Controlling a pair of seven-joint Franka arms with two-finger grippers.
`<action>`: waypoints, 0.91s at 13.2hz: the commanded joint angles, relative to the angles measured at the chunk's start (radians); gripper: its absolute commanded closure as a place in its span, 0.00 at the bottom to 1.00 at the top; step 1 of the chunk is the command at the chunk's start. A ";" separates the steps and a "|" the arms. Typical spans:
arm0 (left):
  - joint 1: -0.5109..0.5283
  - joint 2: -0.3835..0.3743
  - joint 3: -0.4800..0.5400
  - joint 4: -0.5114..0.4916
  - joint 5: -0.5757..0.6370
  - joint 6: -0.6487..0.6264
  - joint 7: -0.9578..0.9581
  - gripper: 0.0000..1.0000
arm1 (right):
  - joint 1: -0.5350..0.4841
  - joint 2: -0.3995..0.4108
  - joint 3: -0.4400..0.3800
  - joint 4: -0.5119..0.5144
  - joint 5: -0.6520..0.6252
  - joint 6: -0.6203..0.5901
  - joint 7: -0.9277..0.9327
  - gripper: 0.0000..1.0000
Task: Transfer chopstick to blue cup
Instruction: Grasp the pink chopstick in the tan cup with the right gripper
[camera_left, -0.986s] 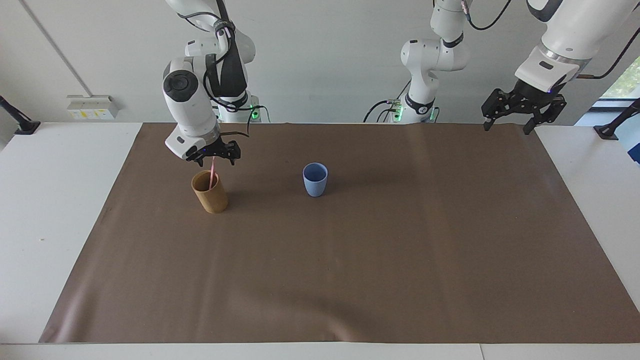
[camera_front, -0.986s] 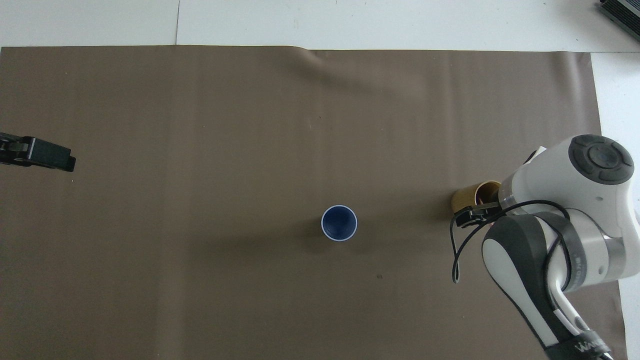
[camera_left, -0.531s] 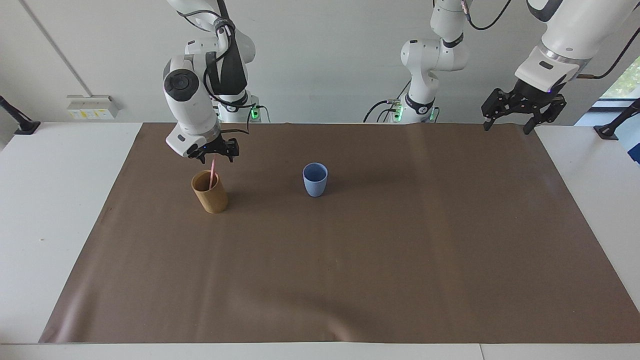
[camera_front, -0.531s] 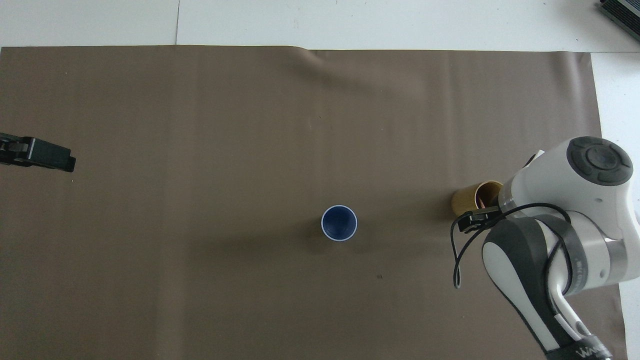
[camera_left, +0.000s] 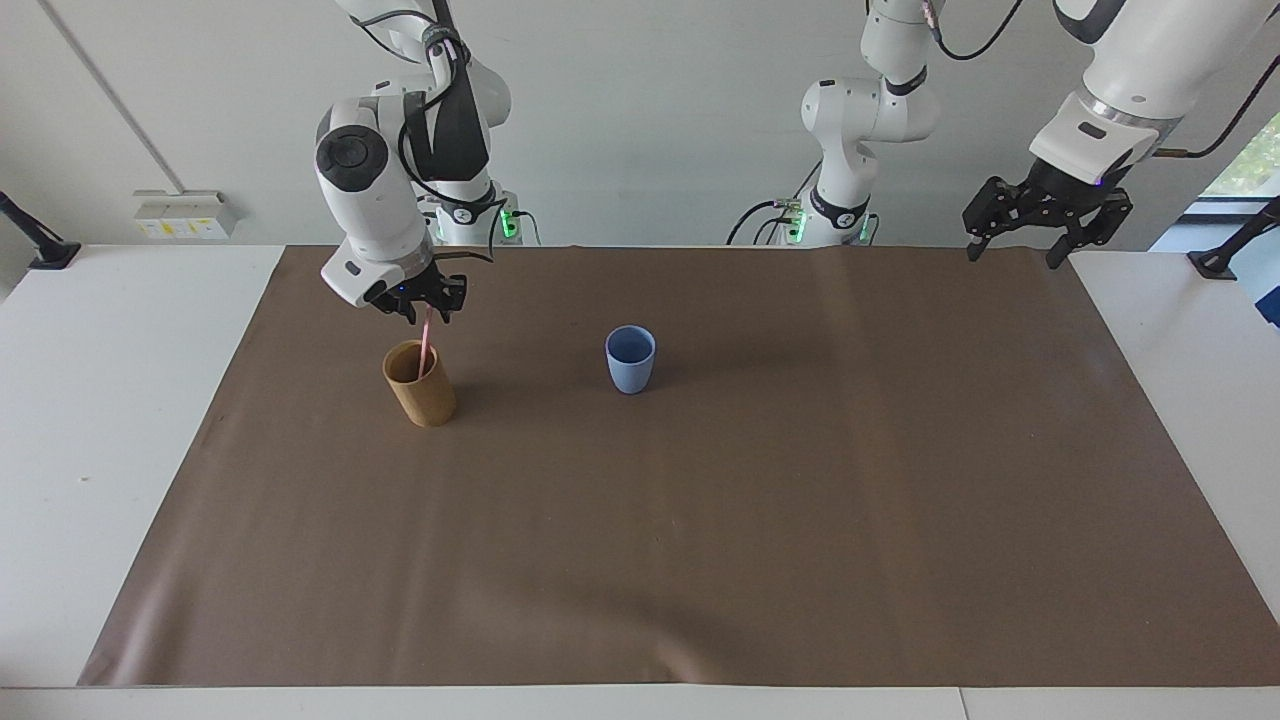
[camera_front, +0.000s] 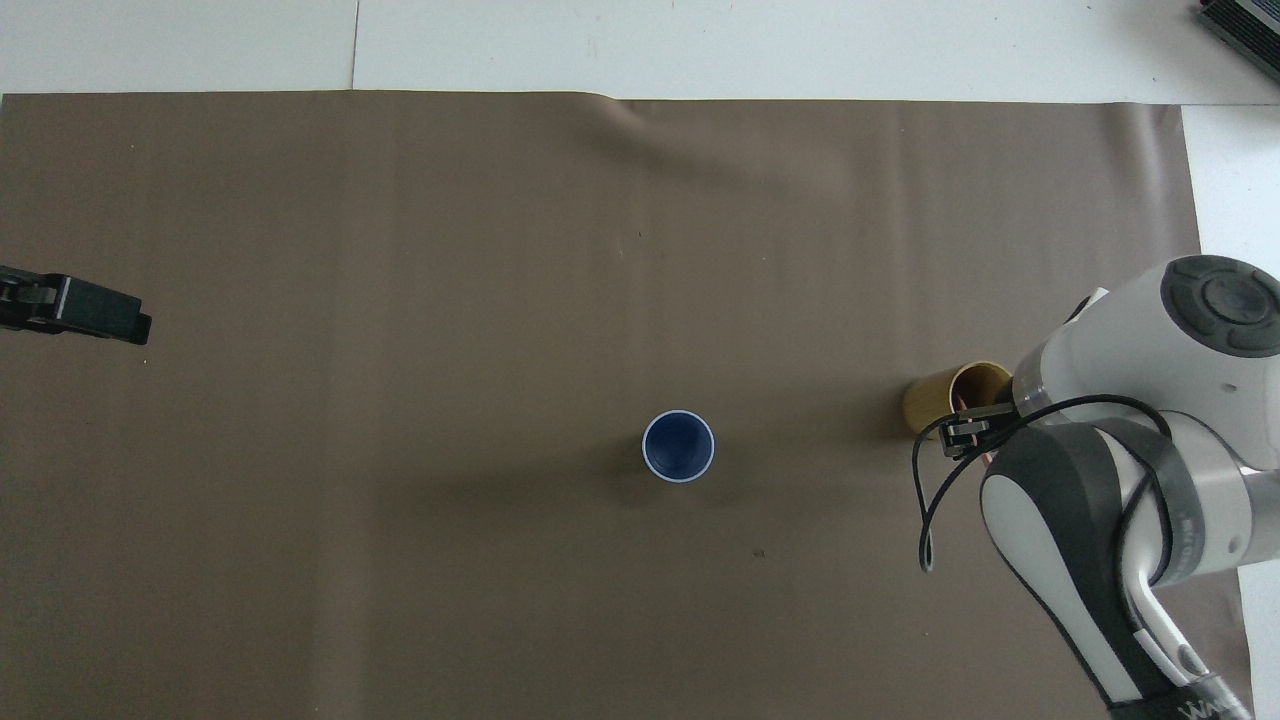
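**Now: right gripper at the chopstick's top, over the tan cup**

The chopstick (camera_left: 425, 346) stands slightly tilted in the tan-brown cup (camera_left: 420, 384), lower end inside, upper part rising above the rim. The cup sits on the brown mat (camera_left: 700, 520) toward the right arm's end of the counter (camera_left: 110, 400). The right gripper (camera_left: 421, 310) hangs just over the cup, fingers (camera_left: 412, 305) at either side of the chopstick's top; cannot tell whether they grip it. The blue cup (camera_left: 630, 359) stands upright beside the tan cup, well apart, mid-mat. The left gripper (camera_left: 1045, 222) waits raised over the mat's corner at the left arm's end, fingers (camera_left: 975, 245) spread, holding nothing.
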 joint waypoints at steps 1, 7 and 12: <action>0.017 -0.002 -0.012 0.012 0.010 -0.022 0.007 0.00 | -0.014 0.003 0.002 0.022 0.003 -0.027 0.004 0.62; 0.017 -0.002 -0.012 0.012 0.012 -0.022 0.007 0.00 | -0.026 0.001 -0.003 0.043 0.010 -0.050 0.004 1.00; 0.017 -0.002 -0.012 0.012 0.012 -0.022 0.007 0.00 | -0.028 0.001 -0.004 0.063 0.010 -0.079 0.003 1.00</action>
